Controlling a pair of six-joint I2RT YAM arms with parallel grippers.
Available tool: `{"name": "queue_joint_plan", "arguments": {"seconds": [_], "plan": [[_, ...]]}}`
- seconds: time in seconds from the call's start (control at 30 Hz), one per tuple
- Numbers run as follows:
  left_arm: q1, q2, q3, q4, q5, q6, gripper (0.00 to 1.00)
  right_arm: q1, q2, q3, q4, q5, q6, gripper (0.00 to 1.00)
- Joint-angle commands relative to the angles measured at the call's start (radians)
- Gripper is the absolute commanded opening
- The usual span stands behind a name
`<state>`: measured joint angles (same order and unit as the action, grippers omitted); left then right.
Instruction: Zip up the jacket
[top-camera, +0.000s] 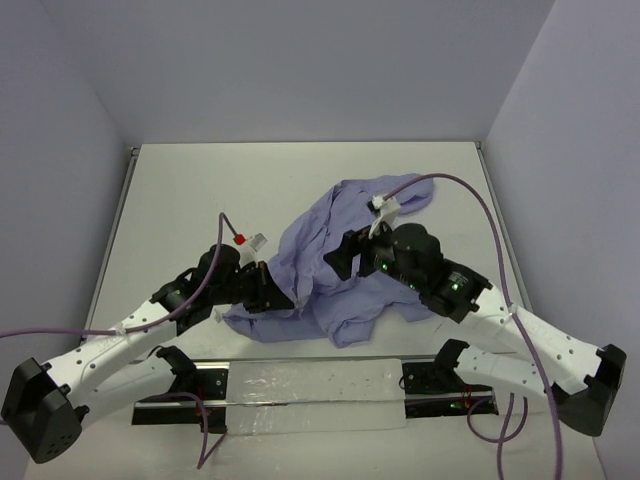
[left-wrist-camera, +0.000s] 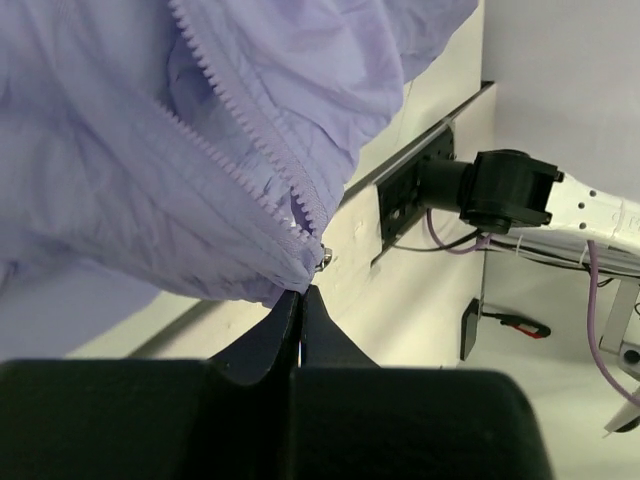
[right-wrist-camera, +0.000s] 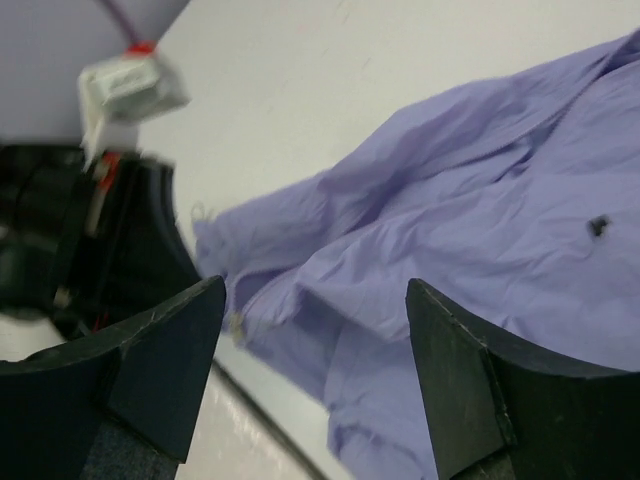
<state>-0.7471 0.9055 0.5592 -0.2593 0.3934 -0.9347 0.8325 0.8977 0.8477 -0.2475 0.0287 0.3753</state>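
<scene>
Toward the right of centre on the surface, the jacket is lying in a crumpled heap between the two arms. Its near hem is reaching almost to the mounting rail at the near edge. Its far end is bunching up close to the right wall.

The left pincer is working at the jacket's near-left edge. In the left wrist view its fingers are pressed together at the tips, pinching the jacket at the hem, right where the zipper is ending. Both rows of teeth are running apart from that corner.

The right pincer is hanging over the middle of the heap. In the right wrist view it is standing spread wide with jacket fabric and bare surface showing below the gap. Whether its tips are touching the cloth cannot be told.

Bare surface is showing along the far edge and down the whole left side, well apart from the garment. A purple cable is arcing over the right arm, near the jacket's far end.
</scene>
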Motion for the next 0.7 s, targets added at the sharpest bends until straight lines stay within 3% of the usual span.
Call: {"name": "queue_joint_plan", "arguments": {"seconds": [0.0,0.1,0.17,0.23,0.37,0.47,0.67], "plan": [[-0.003,-0.039,0.062,-0.114,0.034,-0.036,0.0,0.172,-0.024,-0.01,-0.143,0.188,-0.036,0.72],[-0.003,-0.058,0.054,-0.1,0.022,-0.054,0.0,0.297,-0.039,-0.092,-0.048,0.222,0.062,0.62],[-0.004,-0.059,0.048,-0.087,0.017,-0.064,0.0,0.362,-0.049,-0.162,0.023,0.231,0.139,0.65],[-0.003,-0.054,0.05,-0.086,0.01,-0.064,0.0,0.413,-0.052,-0.254,0.173,0.23,0.191,0.75],[-0.003,-0.051,0.062,-0.106,-0.007,-0.052,0.0,0.495,0.018,-0.363,0.408,0.303,0.201,0.77],[-0.004,-0.053,0.07,-0.109,-0.018,-0.044,0.0,0.545,0.1,-0.37,0.485,0.32,0.14,0.77],[-0.003,-0.053,0.061,-0.075,-0.02,-0.051,0.0,0.551,0.193,-0.306,0.465,0.32,0.083,0.77]]}}
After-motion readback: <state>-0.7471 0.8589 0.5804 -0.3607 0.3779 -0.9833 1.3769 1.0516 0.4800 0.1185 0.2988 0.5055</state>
